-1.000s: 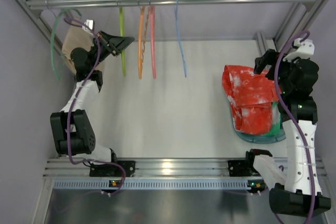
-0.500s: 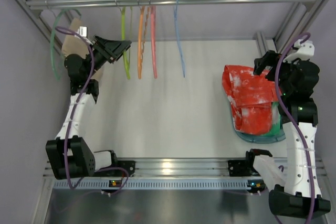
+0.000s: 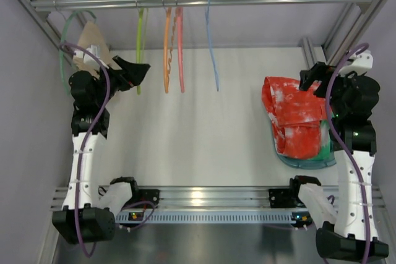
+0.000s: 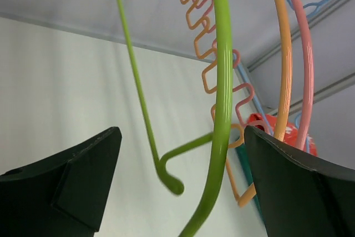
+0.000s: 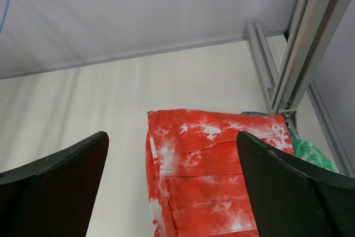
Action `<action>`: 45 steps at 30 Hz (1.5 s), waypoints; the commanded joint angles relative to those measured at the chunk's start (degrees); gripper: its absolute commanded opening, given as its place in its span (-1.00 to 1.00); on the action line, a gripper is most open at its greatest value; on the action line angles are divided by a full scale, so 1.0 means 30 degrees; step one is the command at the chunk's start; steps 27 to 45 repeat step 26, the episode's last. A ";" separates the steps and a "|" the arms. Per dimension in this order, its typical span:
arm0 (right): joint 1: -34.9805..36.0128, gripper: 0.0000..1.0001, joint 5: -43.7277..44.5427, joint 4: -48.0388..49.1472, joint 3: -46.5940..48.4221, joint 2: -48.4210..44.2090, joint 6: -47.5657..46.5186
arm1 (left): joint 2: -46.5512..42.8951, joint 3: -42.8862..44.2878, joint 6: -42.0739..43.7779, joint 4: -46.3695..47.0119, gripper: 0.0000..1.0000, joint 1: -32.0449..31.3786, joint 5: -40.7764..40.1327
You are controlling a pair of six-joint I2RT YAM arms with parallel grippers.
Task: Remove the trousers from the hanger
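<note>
My two arms are white and black.

My left arm [image 3: 83,153] and right arm [image 3: 351,177] have long white tubes and chunky black joints. A thin purple cable [image 3: 106,94] loops along each one. Each arm sits on a black base [image 3: 83,225]. My left gripper [image 3: 139,76] and right gripper [image 3: 309,77] are black, and their fingers [image 4: 66,187] look like dark, flat wedges with smooth edges.

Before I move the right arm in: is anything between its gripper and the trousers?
Nothing visible. The right gripper is open and, in its wrist view, faces the trousers directly. They lie in a teal basket over a green cloth, with only bare table in front of them.
</note>
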 commanded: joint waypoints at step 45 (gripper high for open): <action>-0.0067 0.99 -0.8328 -0.4236 -0.4097 -0.6982 -0.5002 | -0.4717 0.4201 1.4835 -1.7593 0.97 0.0029 -0.1599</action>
